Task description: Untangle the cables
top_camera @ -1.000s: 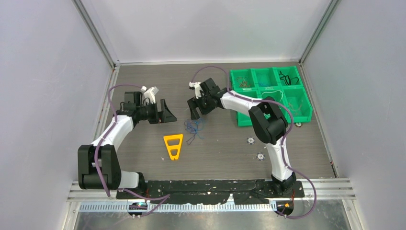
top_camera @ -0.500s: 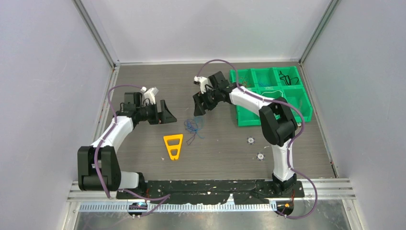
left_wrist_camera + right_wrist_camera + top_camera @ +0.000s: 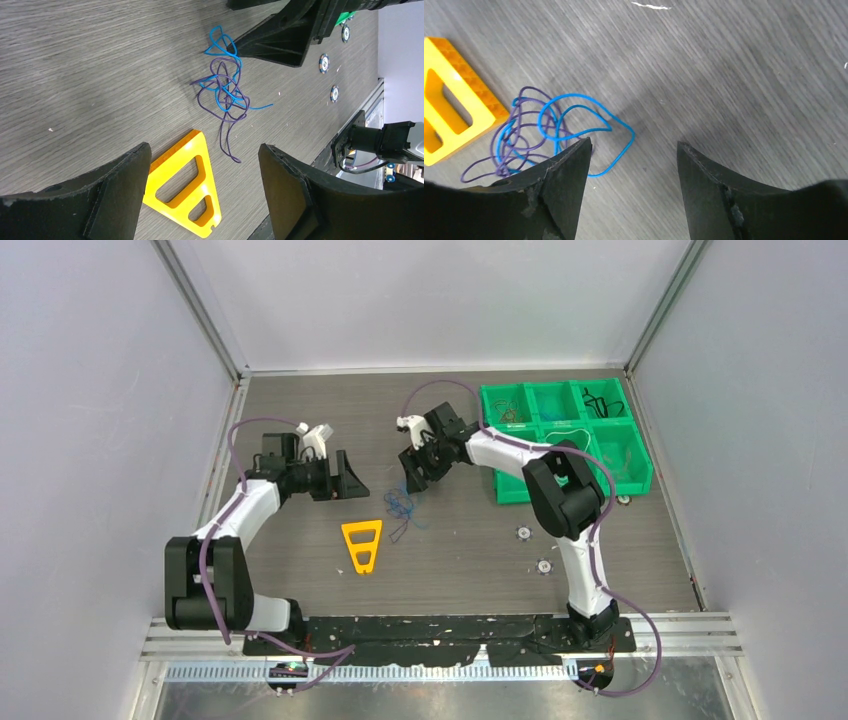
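A tangle of a blue cable and a purple cable lies on the table's middle. It shows in the left wrist view and in the right wrist view. My right gripper is open and empty, just behind the tangle. In its wrist view its left finger overlaps the blue loop's edge. My left gripper is open and empty, left of the tangle. In its wrist view the jaws stand wide apart, short of the cables.
A yellow triangular block lies in front of the tangle, also in the left wrist view. A green compartment bin with cables stands at the back right. Small round discs lie in front of it.
My right gripper swung back away from the tangle, then came forward and down again beside it. The left arm has not moved. The cables lie as before.
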You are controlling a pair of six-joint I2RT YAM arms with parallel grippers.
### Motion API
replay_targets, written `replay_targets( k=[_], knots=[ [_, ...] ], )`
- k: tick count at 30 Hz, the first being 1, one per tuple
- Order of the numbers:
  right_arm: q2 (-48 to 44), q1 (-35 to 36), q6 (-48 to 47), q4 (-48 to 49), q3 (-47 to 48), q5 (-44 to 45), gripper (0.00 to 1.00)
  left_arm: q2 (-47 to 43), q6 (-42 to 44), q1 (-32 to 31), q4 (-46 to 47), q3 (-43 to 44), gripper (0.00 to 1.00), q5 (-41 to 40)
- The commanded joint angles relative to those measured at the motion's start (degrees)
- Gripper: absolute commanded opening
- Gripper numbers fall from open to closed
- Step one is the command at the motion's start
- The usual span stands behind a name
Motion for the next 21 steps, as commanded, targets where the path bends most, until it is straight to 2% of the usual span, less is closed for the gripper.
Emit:
replay_targets(
  k=[1,3,4,7,8,11,13,21],
  knots=[
    [2.09,0.99,-1.79,-0.04,2.46,5.81,0.67,0.26,0.98,0.36,0.28,2.15,0.8,0.18],
    [2.67,1.55,-2.51,-0.35,3.08,7.53,0.62,0.34,0.99,0.36,0.38,2.15,0.8,0.1],
    [2.6,1.77,-3.19,-0.34,3.09,8.15,0.53,0.36,0.94,0.36,0.6,2.08,0.8,0.17],
    [1.5,2.88,-4.94,-0.54,2.69,8.77,0.42,0.39,0.81,0.36,1.65,1.63,0.8,-0.19],
    [0.26,3.65,-6.63,-0.26,1.81,8.62,0.43,0.51,0.81,0.36,1.89,1.62,0.8,-0.49],
    [-2.92,5.35,-11.2,3.26,-1.69,7.64,0.6,1.45,0.14,0.36,2.36,1.9,0.8,-0.92],
    [-4.4,6.62,-14.7,4.58,-3.29,8.13,0.67,2.09,-0.49,0.36,2.65,2.16,0.8,-1.11],
    [-1.34,8.21,-15.67,8.0,-1.98,10.54,0.67,0.34,0.36,0.36,1.65,1.44,0.8,-1.65]
  ],
)
